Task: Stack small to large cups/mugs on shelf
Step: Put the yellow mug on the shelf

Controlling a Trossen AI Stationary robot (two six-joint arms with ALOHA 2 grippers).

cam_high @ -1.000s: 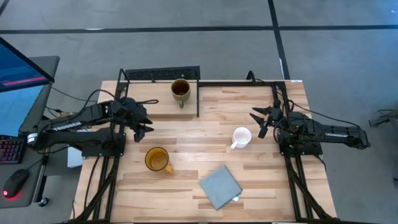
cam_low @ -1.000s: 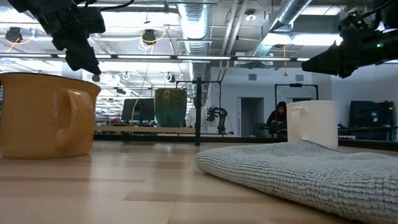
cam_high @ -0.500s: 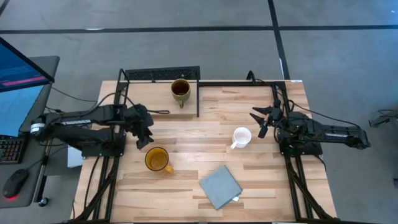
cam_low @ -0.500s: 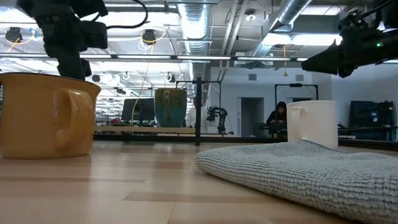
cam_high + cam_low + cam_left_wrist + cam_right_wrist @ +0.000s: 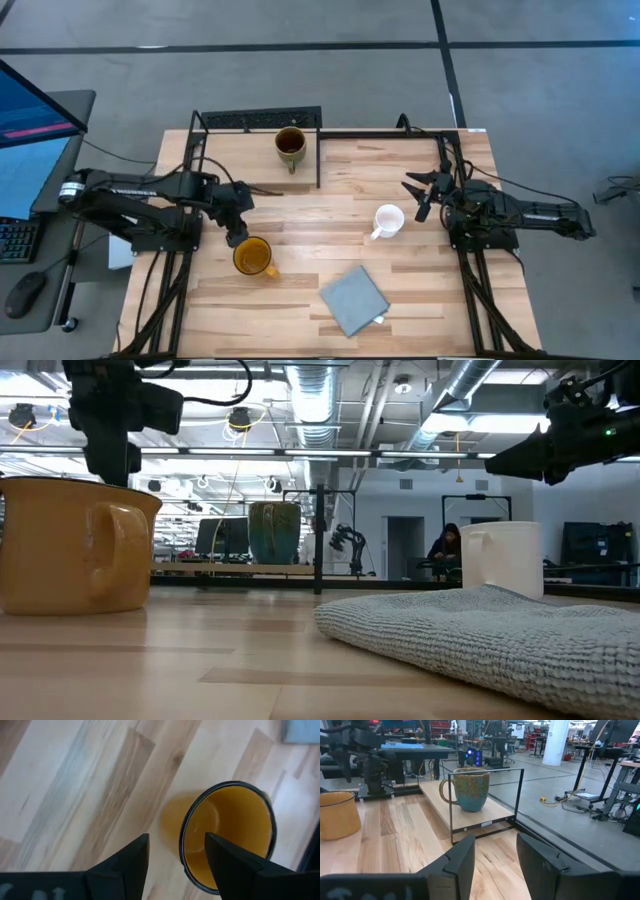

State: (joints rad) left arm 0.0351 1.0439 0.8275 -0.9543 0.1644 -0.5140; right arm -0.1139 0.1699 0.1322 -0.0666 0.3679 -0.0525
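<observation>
Left hand now swung in from beside the shelf to hang over the yellow mug on the tabletop; fingers apart, straddling its rim, gripping nothing; pickup likely next; right hand open, idle near the white mug.

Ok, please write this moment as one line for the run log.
left claw: open, over yellow mug rim | right claw: open, waiting near white mug | olive mug: on shelf

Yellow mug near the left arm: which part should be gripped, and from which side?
The rim wall of the yellow mug, probably from straight above. It stands upright with its mouth open, and the left gripper, open, hangs over it with the rim's near edge between the fingers, so one finger could go inside, one outside.
</observation>
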